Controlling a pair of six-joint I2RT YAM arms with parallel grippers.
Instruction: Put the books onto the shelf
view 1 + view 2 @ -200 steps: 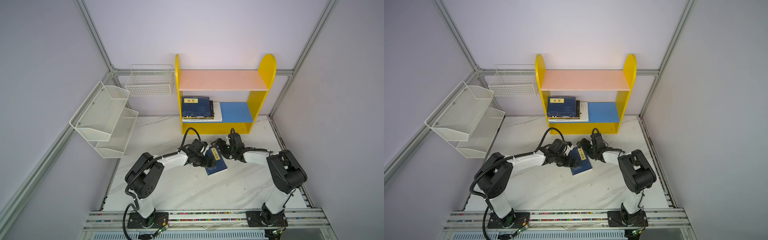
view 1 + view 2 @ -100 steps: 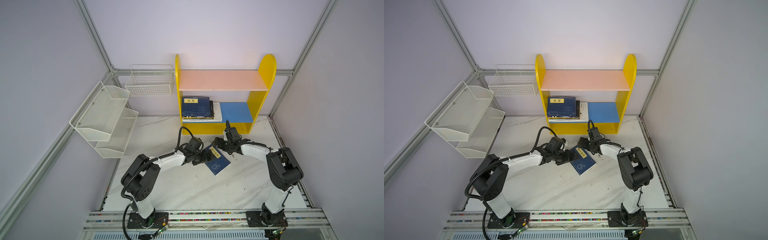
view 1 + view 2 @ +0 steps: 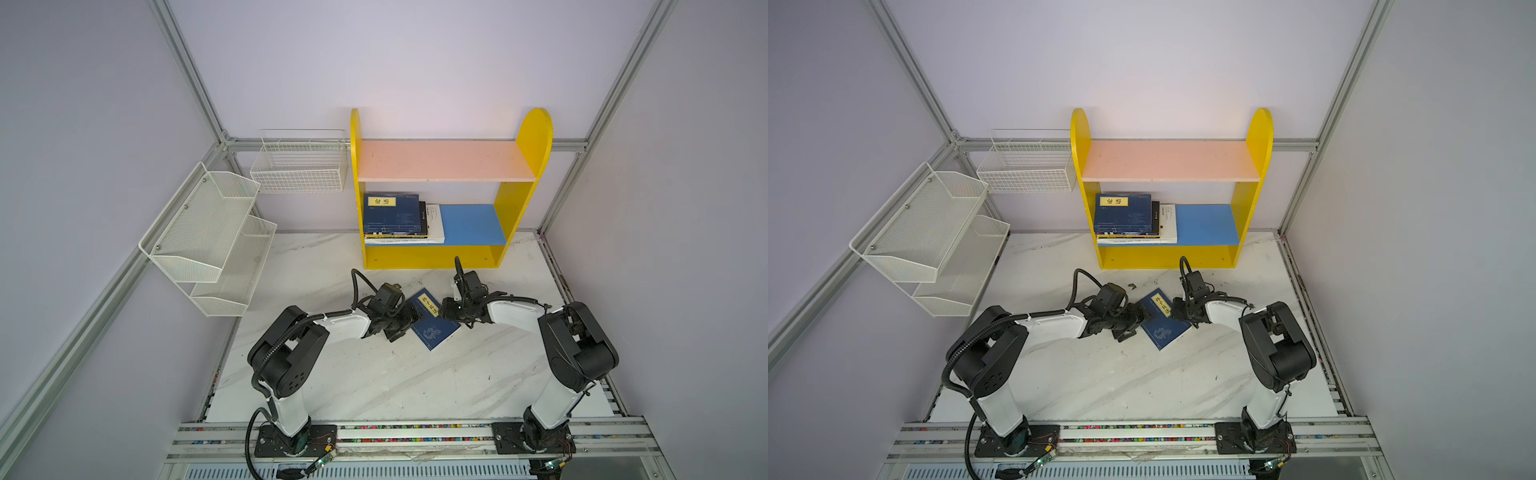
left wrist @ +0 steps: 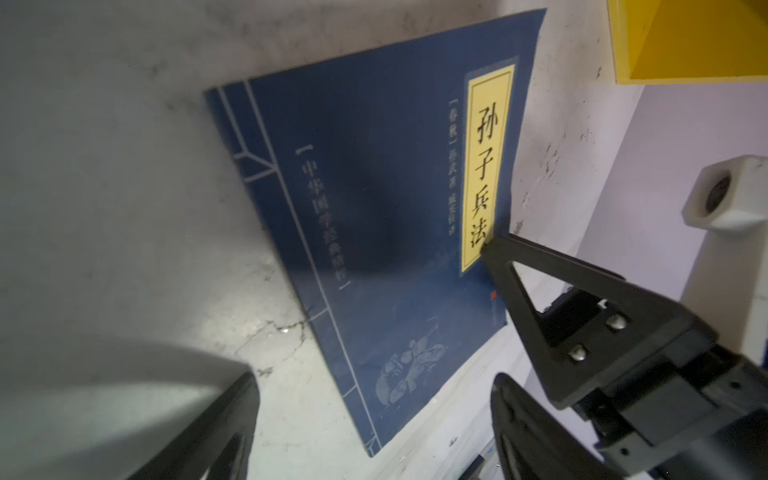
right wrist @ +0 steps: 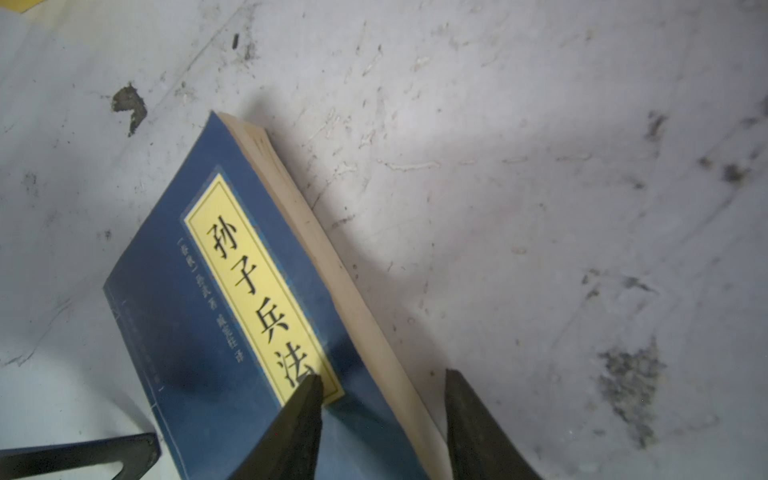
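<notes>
A navy book [image 3: 432, 324] [image 3: 1163, 328] with a yellow title label lies flat on the marble table, between both grippers. My left gripper [image 3: 409, 320] [image 4: 374, 424] is open at the book's spine side, and one corner of the book lies between its fingers. My right gripper [image 3: 446, 309] [image 5: 382, 376] is open and straddles the page edge: one finger is over the cover at the label, the other beside the edge. The yellow shelf [image 3: 523, 199] [image 3: 1246, 199] stands at the back. A stack of books [image 3: 392, 214] [image 3: 1123, 214] lies on its blue lower board.
The pink upper board [image 3: 440, 160] is bare, as is the right part of the blue board [image 3: 471, 224]. A white mesh tiered rack [image 3: 208, 237] and a white wire basket [image 3: 299, 166] hang on the left. Metal frame posts border the table.
The right gripper's jaws have narrowed round the book's page edge and its wrist has shifted. The left gripper stays by the spine, slightly narrower. The book has turned on the table.
</notes>
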